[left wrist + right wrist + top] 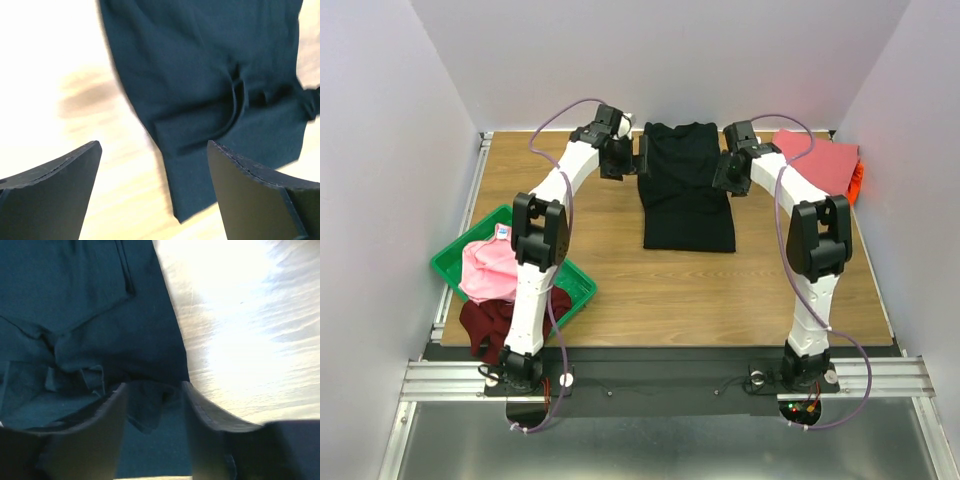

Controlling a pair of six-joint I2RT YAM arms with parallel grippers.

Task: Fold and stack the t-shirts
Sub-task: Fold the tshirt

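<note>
Your left fingers point(50, 190) are spread wide, holding nothing, with bare wood and one corner of the large black cloth t-shirt point(210, 75) between them. Your right fingers point(210, 440) also stand apart, less widely, and a rumpled edge of that shirt lies in their gap. The blurred wrist view does not show whether either pad touches it. From above, the shirt lies flat in the far middle of the wooden surface point(670, 290) with its sleeves folded in, and the two arms flank its collar half. The step in hand looks like taking both side edges to fold the collar end down to the hem. Set each pair of fingers at the same height along the shirt and go low enough to catch every layer. Close together, lift only a little and carry both sides at one pace so the fold lands square. A folded coral-pink tee point(817, 160) sits at the far right, with an orange tee point(857, 180) mostly hidden beneath it. At the near left, a light pink tee point(485, 270) fills the shallow green plastic tray point(578, 290). The dark maroon tee point(490, 320) beside it is partly covered by your left arm. In the top view the wrists hide the fingertips, and glare washes out the wood in both wrist views.
</note>
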